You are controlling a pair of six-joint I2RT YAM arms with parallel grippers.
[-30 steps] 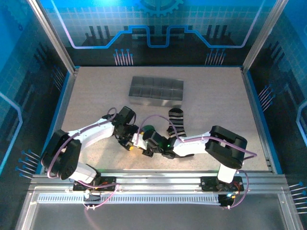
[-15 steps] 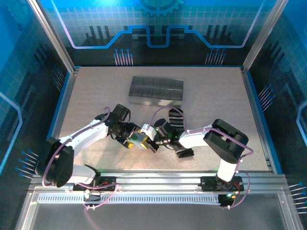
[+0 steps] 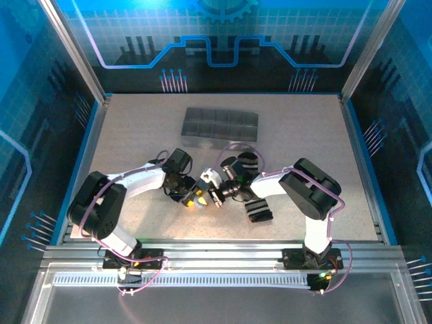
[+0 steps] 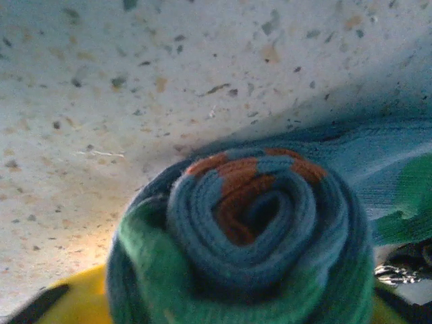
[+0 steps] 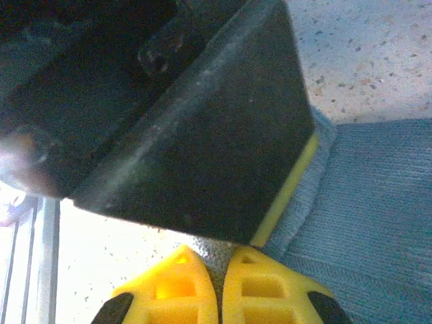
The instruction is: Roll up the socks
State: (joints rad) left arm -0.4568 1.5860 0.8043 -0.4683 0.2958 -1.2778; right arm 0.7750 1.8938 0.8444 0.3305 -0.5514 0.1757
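Both grippers have barely shifted over the middle of the tabletop (image 3: 135,135) since a second ago, and the left gripper (image 3: 196,198) has narrowed from a wide spread. It now pinches the grey-blue sock (image 4: 250,236). In the left wrist view this sock is a tight spiral of blue, orange and green between the yellow fingers (image 4: 67,304), with a loose blue tail trailing to the right on the tabletop. The right gripper (image 5: 221,283) has its fingertips pressed together on nothing and sits just beside the left gripper's black finger, over the flat blue tail. In the top view the striped sock (image 3: 247,162) lies just beyond the grippers, and a second striped piece (image 3: 258,210) lies near the right forearm; whether these are one sock or two cannot be told. The tray (image 3: 217,143) stands well apart at the far side. Judged step: finishing the roll of the grey-blue sock. Hold the pinch firm enough that the spiral does not spring open, but not so tight that it flattens. Use the right gripper to press the tail flat and taut while the roll turns onto it. Risk: letting go before the tail is wound lets the spiral unwind.
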